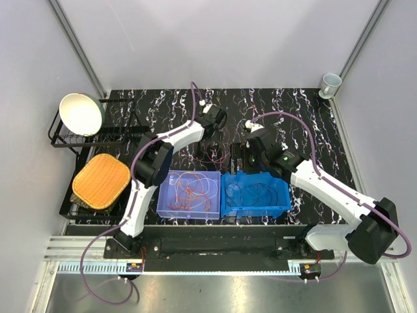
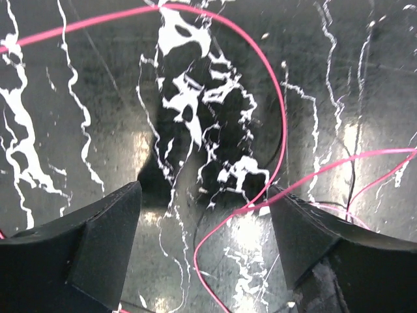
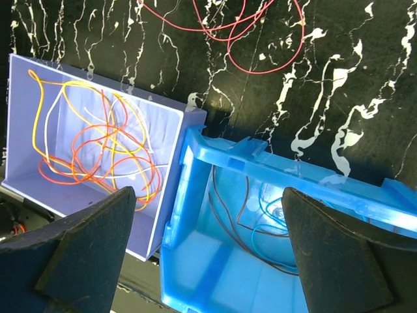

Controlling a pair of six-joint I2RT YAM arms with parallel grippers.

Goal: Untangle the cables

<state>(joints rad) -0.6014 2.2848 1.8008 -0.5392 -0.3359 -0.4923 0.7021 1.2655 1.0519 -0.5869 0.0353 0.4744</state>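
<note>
A loose tangle of thin red cables [image 1: 214, 154] lies on the black marbled table behind the two bins. My left gripper [image 1: 207, 140] hangs over it, open. In the left wrist view a red cable [image 2: 277, 117] loops on the table between the fingers [image 2: 85, 248] without being gripped, and a thin black cable [image 2: 348, 166] lies beside it. My right gripper [image 3: 208, 192] is open above the corner of the blue bin [image 3: 195, 156], which holds dark and blue cables [image 3: 260, 215]. Orange, yellow and white cables [image 3: 98, 143] lie coiled in the lavender bin [image 3: 26, 78].
The lavender bin [image 1: 163, 205] and blue bin [image 1: 228, 207] stand side by side near the front edge. A black dish rack [image 1: 58, 137] with a white bowl [image 1: 81, 114] and an orange woven mat [image 1: 101, 180] stand at the left. A cup [image 1: 330, 83] stands at the far right corner.
</note>
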